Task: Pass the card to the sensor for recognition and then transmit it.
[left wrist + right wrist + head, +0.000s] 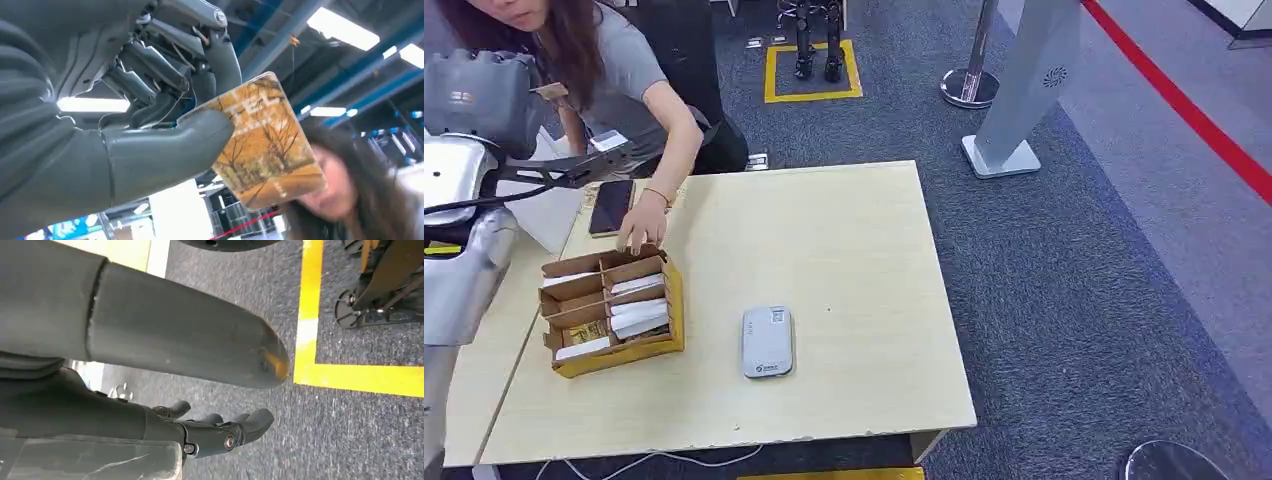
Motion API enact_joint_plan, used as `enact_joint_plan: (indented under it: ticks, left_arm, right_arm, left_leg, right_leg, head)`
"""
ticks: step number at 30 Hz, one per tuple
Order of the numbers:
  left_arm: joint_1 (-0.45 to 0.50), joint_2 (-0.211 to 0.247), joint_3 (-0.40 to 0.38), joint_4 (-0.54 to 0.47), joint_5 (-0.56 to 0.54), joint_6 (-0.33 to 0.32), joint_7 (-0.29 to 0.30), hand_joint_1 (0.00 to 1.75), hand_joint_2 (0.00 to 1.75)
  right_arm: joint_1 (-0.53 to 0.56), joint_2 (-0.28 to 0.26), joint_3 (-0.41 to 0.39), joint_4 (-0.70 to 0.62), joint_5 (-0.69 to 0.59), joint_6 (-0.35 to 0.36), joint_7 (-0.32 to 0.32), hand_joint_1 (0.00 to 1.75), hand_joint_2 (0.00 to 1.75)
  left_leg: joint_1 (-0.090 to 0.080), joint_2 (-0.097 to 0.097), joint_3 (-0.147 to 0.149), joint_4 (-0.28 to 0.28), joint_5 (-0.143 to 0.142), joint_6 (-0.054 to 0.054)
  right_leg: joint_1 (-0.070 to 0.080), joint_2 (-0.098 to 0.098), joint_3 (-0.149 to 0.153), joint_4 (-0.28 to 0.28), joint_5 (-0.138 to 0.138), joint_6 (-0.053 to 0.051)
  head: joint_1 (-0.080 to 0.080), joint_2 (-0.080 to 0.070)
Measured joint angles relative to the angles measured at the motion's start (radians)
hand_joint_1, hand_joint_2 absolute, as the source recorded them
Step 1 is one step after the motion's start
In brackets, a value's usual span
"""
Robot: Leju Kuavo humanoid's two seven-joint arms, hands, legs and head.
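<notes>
Amber-printed card (265, 145) sat pinched in my left hand (165, 115), raised at far left; right hand (220, 432) hung with fingers apart, holding nothing. Step, as I judged: presentation. Next, I needed to lower it onto the grey sensor (767, 341), table centre.

Count: one table (844, 250), one compartmented cardboard box (612, 312), one grey sensor (767, 342), one phone (611, 206), one person (614, 70).

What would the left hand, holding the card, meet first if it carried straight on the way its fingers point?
Probably the person. In the left wrist view, the left hand holds the autumn-tree card with its far edge aimed at their head. Depth is unclear, so the gap between them cannot be judged.
</notes>
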Motion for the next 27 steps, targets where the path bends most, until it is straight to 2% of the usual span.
enact_joint_plan:
  ticks: [3, 10, 14, 23, 24, 25, 26, 27]
  left_arm:
    - [-0.02, -0.008, 0.0, 0.149, -0.055, 0.053, -0.006, 1.75, 1.75]
    - [-0.03, -0.022, 0.002, 0.329, -0.109, 0.119, -0.015, 1.75, 1.75]
    - [-0.024, -0.034, 0.006, 0.377, -0.125, 0.149, -0.026, 1.75, 1.75]
    - [-0.012, -0.051, 0.013, 0.404, -0.135, 0.158, -0.036, 1.75, 1.75]
    - [-0.012, -0.052, 0.013, 0.405, -0.135, 0.158, -0.036, 1.62, 1.75]
    - [-0.012, -0.053, 0.013, 0.406, -0.135, 0.158, -0.036, 0.61, 1.75]
    - [-0.01, -0.054, 0.013, 0.406, -0.136, 0.158, -0.036, 0.0, 1.75]
    - [-0.009, -0.055, 0.014, 0.407, -0.137, 0.158, -0.036, 0.0, 1.75]
  right_arm:
    - [-0.007, 0.0, 0.016, 0.0, 0.007, 0.0, 0.014, 0.0, 0.0]
    - [-0.009, 0.0, 0.027, 0.0, 0.007, -0.001, 0.027, 0.0, 0.0]
    - [-0.006, 0.0, 0.027, 0.001, 0.006, 0.0, 0.028, 0.0, 0.0]
    - [-0.002, 0.0, 0.027, 0.002, 0.004, 0.0, 0.027, 0.0, 0.0]
    - [-0.002, 0.0, 0.027, 0.002, 0.004, 0.0, 0.027, 0.0, 0.0]
    - [-0.002, 0.0, 0.027, 0.002, 0.004, 0.0, 0.027, 0.0, 0.0]
    - [-0.002, 0.0, 0.027, 0.002, 0.005, 0.0, 0.027, 0.0, 0.0]
    - [-0.002, 0.0, 0.027, 0.002, 0.005, 0.0, 0.026, 0.0, 0.0]
  left_leg:
    - [0.0, 0.0, 0.0, 0.0, 0.0, 0.0]
    - [0.0, -0.001, -0.001, 0.0, 0.0, 0.0]
    - [0.0, -0.001, -0.001, 0.0, 0.0, 0.0]
    - [0.0, 0.0, -0.001, 0.0, 0.0, 0.0]
    - [0.0, 0.0, -0.001, 0.0, 0.0, 0.0]
    - [0.0, 0.0, -0.001, 0.0, 0.0, 0.0]
    - [0.0, 0.0, -0.001, 0.0, 0.0, 0.0]
    - [0.0, 0.0, -0.001, 0.0, 0.0, 0.0]
  right_leg:
    - [0.0, 0.0, 0.0, 0.0, 0.0, 0.0]
    - [0.0, 0.0, 0.0, 0.0, 0.0, 0.0]
    - [0.0, 0.0, 0.0, 0.0, 0.0, 0.0]
    - [0.0, 0.0, 0.0, 0.0, 0.0, 0.0]
    - [0.0, 0.0, 0.0, 0.0, 0.0, 0.0]
    - [0.0, 0.0, 0.0, 0.0, 0.0, 0.0]
    - [0.0, 0.0, 0.0, 0.0, 0.0, 0.0]
    - [0.0, 0.0, 0.0, 0.0, 0.0, 0.0]
  head:
    - [0.0, 0.0]
    - [0.0, 0.0]
    - [0.0, 0.0]
    - [0.0, 0.0]
    - [0.0, 0.0]
    - [0.0, 0.0]
    - [0.0, 0.0]
    - [0.0, 0.0]
